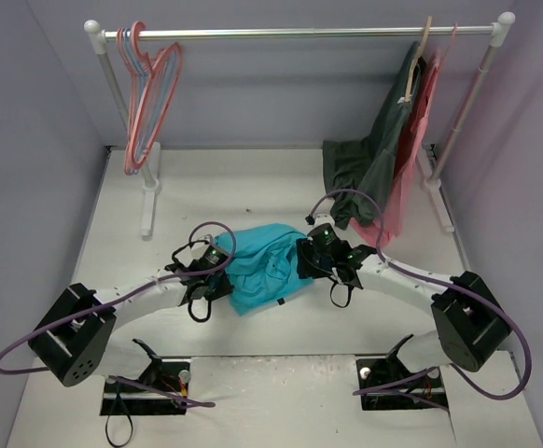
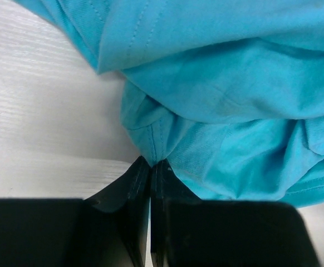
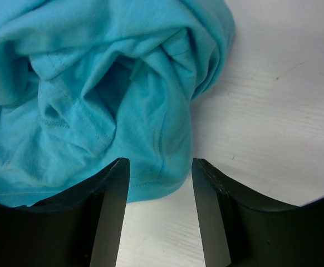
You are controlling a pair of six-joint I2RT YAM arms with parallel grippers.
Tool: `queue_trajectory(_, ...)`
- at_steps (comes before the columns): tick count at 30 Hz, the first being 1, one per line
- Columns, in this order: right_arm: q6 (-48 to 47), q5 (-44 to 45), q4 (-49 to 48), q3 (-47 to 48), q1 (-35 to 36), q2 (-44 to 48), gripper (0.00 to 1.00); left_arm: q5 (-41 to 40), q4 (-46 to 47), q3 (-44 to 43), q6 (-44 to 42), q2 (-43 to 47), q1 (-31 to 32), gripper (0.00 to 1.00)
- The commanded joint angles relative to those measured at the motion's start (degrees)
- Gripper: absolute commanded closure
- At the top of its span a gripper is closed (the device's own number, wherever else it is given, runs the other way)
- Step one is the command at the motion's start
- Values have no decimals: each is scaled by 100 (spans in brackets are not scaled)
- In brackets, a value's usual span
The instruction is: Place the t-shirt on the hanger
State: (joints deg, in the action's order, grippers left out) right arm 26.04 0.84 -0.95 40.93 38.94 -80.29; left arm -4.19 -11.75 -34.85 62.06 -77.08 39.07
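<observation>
The teal t-shirt (image 1: 264, 264) lies crumpled on the white table between my two grippers. My left gripper (image 1: 217, 273) sits at its left edge. In the left wrist view the left gripper (image 2: 151, 162) is shut, pinching a small fold of the t-shirt (image 2: 234, 111). My right gripper (image 1: 311, 261) is at the shirt's right edge. Seen from the right wrist, the right gripper (image 3: 160, 162) stands open, a hem of the t-shirt (image 3: 95, 100) lying between its fingertips without being pinched. The salmon-pink hanger (image 1: 171, 84) hangs at the left end of the rail.
A clothes rail (image 1: 299, 33) spans the back on two white stands. A light-blue hanger (image 1: 148, 103) hangs beside the pink one. A dark grey-green garment (image 1: 369, 168) and a pink garment (image 1: 410, 177) hang at the right end, draping onto the table.
</observation>
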Motion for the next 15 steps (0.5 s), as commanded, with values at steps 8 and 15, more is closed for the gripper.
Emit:
queue_trajectory(8, -196, -31, -959, 109, -176, -470, 61, -258, -468, -48, -89, 492, 39, 100)
queue_trajectory(15, -538, -120, -1119, 396, -176, -286, 100, -459, -1020, -398, -440, 773, 22, 100)
